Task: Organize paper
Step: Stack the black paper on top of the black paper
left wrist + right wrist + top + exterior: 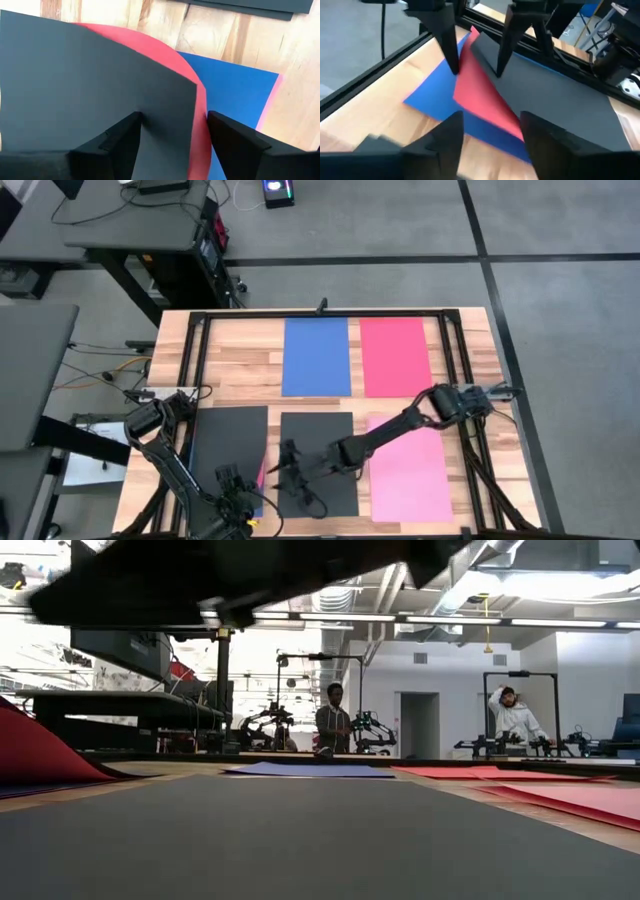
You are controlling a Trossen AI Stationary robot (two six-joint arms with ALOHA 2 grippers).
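At the table's near left lies a stack of paper, a black sheet [228,445] on top of red [165,55], blue [235,95] and pink [272,100] sheets. My left gripper [238,488] stands open at the stack's near right corner. The black and red corners bow up between its fingers [476,72]. My right gripper [288,470] is open, with nothing between its fingers [492,135]. It hangs over the left edge of a second black sheet [320,460] and points at that raised corner. My left gripper comes at the stack's corner from above, pointing steeply down. One finger [120,140] stands on the black sheet's top side. The other [235,145] stands over the blue sheet, just outside the raised red edge [200,125]. I cannot tell whether the fingers touch the sheets.
Single sheets lie flat on the wooden table: blue [316,356] at the far middle, red [395,356] at the far right, pink [410,465] at the near right. A black frame [320,313] runs around the work area. Two people stand in the room beyond.
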